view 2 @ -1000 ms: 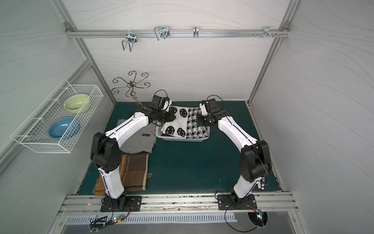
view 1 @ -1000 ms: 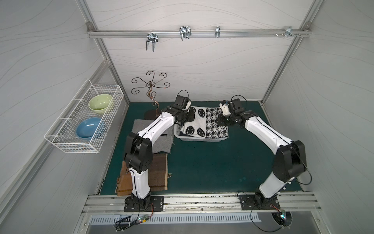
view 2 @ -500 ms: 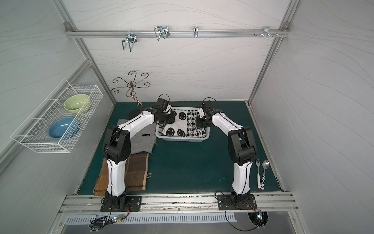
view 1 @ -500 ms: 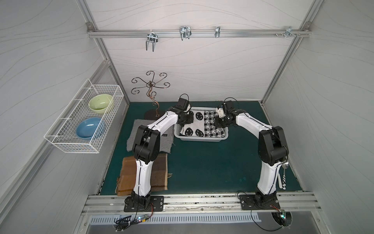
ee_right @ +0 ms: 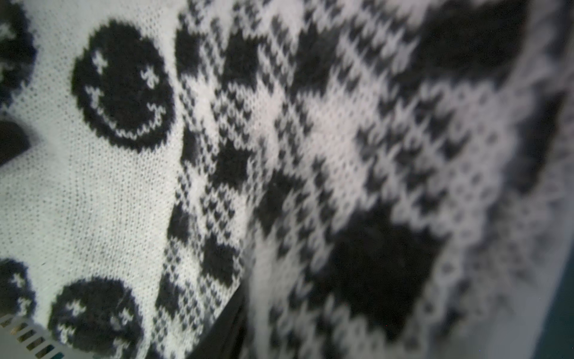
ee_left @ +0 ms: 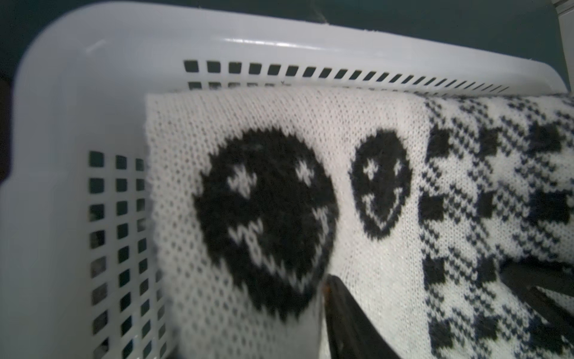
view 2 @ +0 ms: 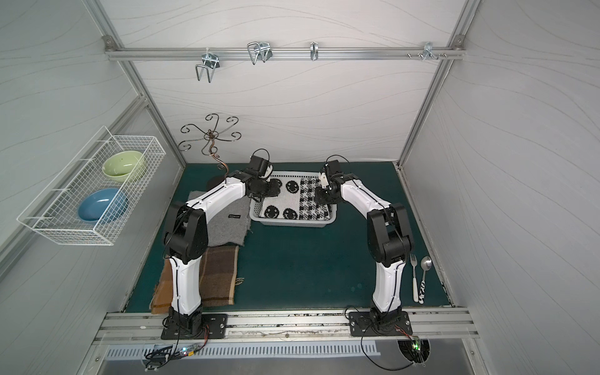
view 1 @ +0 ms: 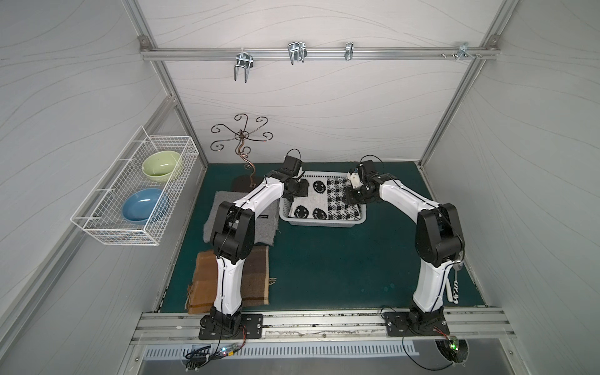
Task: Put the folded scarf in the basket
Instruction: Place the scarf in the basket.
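Note:
The folded scarf [view 1: 324,201] [view 2: 293,201] is white knit, with black smiley faces on one half and a black check on the other. It lies inside the white perforated basket [view 1: 319,223] [view 2: 292,223] and fills it. My left gripper [view 1: 300,194] is down at its smiley end and my right gripper [view 1: 352,198] at its checked end. In the left wrist view one black finger [ee_left: 344,314] presses beside a raised fold of scarf [ee_left: 372,140] near the basket wall [ee_left: 93,77]. The right wrist view shows one finger [ee_right: 223,329] against the scarf [ee_right: 279,124]. Each gripper's other finger is hidden.
A grey cloth [view 1: 240,217] and a brown plaid cloth [view 1: 256,279] lie left of the basket, under my left arm. A curly metal stand [view 1: 242,152] rises at the back left. A wire rack [view 1: 130,194] with two bowls hangs on the left wall. A fork [view 2: 414,279] and a spoon lie at the right.
The scarf has gone down into the basket and now lies flat in it. Both grippers have dropped to its ends, and both arms' elbows have moved away from the front.

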`<state>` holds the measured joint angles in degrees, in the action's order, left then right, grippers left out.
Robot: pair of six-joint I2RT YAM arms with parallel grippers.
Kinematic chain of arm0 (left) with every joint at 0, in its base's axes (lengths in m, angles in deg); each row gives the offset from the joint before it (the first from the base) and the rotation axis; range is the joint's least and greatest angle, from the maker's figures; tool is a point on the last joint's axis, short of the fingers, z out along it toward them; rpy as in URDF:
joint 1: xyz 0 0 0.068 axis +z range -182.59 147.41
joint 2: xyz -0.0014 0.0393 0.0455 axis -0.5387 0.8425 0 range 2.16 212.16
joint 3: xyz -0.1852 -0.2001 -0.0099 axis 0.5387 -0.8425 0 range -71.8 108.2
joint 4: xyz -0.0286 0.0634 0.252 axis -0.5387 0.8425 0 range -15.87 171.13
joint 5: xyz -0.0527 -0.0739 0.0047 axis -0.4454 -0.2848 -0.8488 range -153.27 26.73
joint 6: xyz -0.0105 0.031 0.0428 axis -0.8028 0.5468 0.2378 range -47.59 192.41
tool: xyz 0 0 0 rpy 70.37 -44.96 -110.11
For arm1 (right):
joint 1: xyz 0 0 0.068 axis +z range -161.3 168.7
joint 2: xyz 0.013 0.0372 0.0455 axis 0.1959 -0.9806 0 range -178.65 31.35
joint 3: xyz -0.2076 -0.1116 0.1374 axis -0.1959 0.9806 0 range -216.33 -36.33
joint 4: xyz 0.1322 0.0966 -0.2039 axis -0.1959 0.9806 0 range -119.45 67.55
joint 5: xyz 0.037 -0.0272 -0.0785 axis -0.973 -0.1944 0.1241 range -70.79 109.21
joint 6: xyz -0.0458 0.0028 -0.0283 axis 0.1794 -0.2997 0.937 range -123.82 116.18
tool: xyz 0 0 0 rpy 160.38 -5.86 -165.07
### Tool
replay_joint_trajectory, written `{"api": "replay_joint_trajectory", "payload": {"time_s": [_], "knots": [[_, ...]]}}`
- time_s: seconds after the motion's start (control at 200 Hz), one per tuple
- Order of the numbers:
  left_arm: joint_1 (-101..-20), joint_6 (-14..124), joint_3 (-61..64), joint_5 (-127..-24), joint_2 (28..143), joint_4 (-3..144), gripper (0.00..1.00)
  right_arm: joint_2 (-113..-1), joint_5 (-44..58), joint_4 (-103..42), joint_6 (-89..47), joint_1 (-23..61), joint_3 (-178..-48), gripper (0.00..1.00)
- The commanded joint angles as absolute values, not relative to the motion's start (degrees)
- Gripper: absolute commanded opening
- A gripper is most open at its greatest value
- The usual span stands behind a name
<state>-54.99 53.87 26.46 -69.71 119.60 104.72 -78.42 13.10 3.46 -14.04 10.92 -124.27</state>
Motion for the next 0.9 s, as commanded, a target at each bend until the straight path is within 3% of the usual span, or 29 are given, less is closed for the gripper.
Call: {"api": "replay_joint_trajectory", "payload": {"time_s": [0.0,0.29,0.55,0.74,0.895], "knots": [[-54.24,54.75,27.1,-67.93,115.24,105.14,0.48,-73.04,15.4,6.91,-12.35,9.76,-125.05,0.46],[-53.93,54.34,23.77,-64.99,108.98,106.09,0.49,-67.95,16.38,8.2,-12.13,9.45,-124.52,0.46],[-55.11,49.83,17.89,-73.99,106.76,98.39,0.48,-73.4,9.34,5.91,-13.2,10.99,-127.48,0.39],[-55.97,49.37,17.15,-75.49,110.24,96.83,0.47,-80.85,8.69,7.36,-13.57,9.3,-129.96,0.27],[-55.63,50.53,17.41,-73.29,112.93,98.32,0.46,-82.19,10.08,6.96,-13.16,8.71,-128.66,0.25]]}}
